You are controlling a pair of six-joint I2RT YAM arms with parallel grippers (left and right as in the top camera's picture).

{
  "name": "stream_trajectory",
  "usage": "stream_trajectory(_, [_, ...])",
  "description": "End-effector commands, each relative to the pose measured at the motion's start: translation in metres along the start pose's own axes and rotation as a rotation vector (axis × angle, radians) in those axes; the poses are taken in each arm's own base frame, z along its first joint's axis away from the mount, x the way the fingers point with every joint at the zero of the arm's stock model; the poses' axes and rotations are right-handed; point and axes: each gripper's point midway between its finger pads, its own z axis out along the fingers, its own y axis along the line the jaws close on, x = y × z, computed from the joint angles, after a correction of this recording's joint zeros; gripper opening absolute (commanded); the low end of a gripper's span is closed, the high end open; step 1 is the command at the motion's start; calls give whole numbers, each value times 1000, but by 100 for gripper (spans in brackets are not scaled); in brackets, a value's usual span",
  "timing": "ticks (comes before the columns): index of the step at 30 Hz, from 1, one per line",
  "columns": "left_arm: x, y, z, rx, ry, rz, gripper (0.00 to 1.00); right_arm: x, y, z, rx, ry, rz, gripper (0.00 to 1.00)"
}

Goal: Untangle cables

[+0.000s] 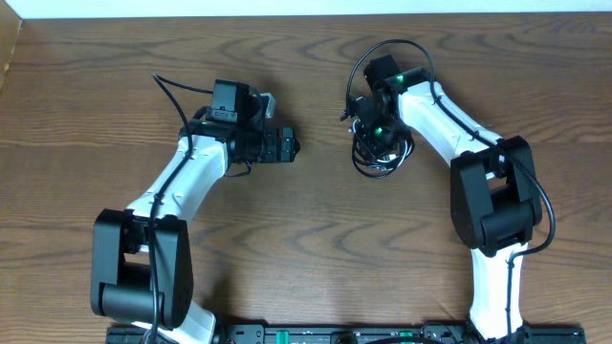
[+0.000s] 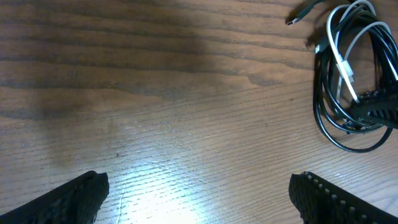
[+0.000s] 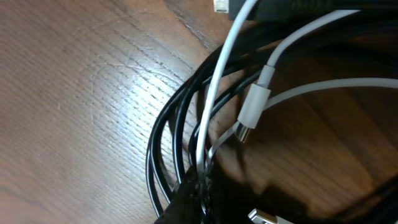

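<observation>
Grasp step: my right gripper (image 1: 376,137) was clamped shut on the cables (image 1: 381,161); my left gripper (image 1: 292,146), left of them, stood wide open and empty. Next move required: lift, then separate the cords.

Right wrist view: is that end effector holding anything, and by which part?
Yes. The right end effector looks shut on the cables, pinching black and white strands together partway along the coiled loops, not at an end.

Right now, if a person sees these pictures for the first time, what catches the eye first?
The tangle of cables, a black cord looped with a white cord, lies right of the middle of the table. The right gripper has its jaws closed on it. The left gripper hangs nearby, jaws wide open.
</observation>
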Motion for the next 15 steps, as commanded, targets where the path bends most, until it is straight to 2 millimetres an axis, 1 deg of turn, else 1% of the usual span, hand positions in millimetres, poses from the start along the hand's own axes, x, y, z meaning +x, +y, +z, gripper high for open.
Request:
stream_trajectory(1, [4,1,1,6,11,13,98,-2,4,-14,-16,-31,29,1])
stream_trajectory(4, [4,1,1,7,12,13,98,-7,3,-34,-3,-78,44,1])
stream_trajectory(8, [5,-5,1,40,17,13,98,-11,1,-64,11,-147,114,1])
stream_trajectory(11, [7,-18,0,115,28,15,98,-10,1,-86,16,-185,145,1])
stream_trajectory(15, [9,-34,-3,208,37,60,98,-10,9,-117,28,-251,133,1])
